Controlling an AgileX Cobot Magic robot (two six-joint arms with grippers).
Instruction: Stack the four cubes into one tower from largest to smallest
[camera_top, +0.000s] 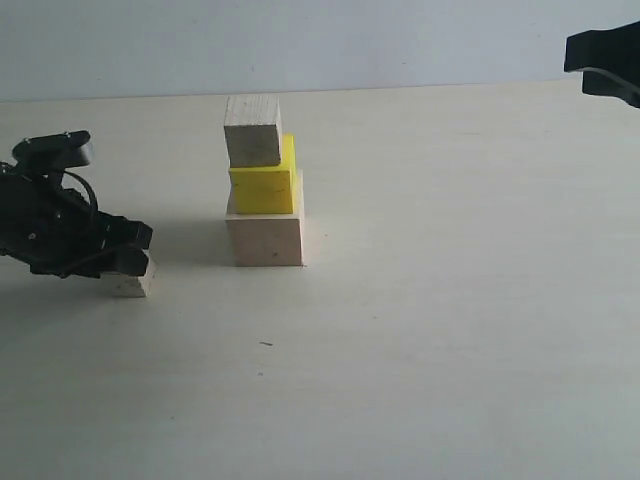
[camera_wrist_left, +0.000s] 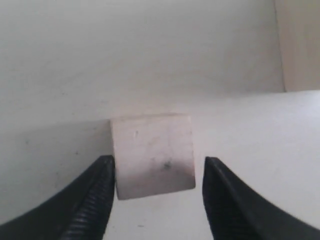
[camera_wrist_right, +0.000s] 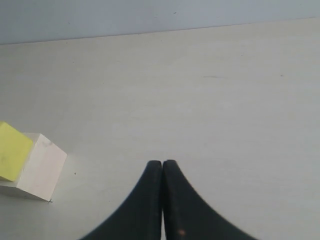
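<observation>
Three cubes stand stacked on the table: the largest pale wood cube (camera_top: 265, 235) at the bottom, the yellow cube (camera_top: 265, 182) on it, and a smaller pale wood cube (camera_top: 252, 130) on top, offset toward the left. The smallest cube (camera_top: 137, 282) (camera_wrist_left: 152, 155) lies on the table far left of the stack. My left gripper (camera_top: 133, 262) (camera_wrist_left: 157, 167) is open and low, its fingers on either side of that cube; one finger is at its edge and the other stands apart. My right gripper (camera_top: 603, 65) (camera_wrist_right: 162, 165) is shut and empty, raised at the far right.
The pale table (camera_top: 450, 300) stretches wide around the stack, with a light wall behind it. The right wrist view catches the yellow cube (camera_wrist_right: 10, 150) and the largest cube (camera_wrist_right: 42, 172) at its edge.
</observation>
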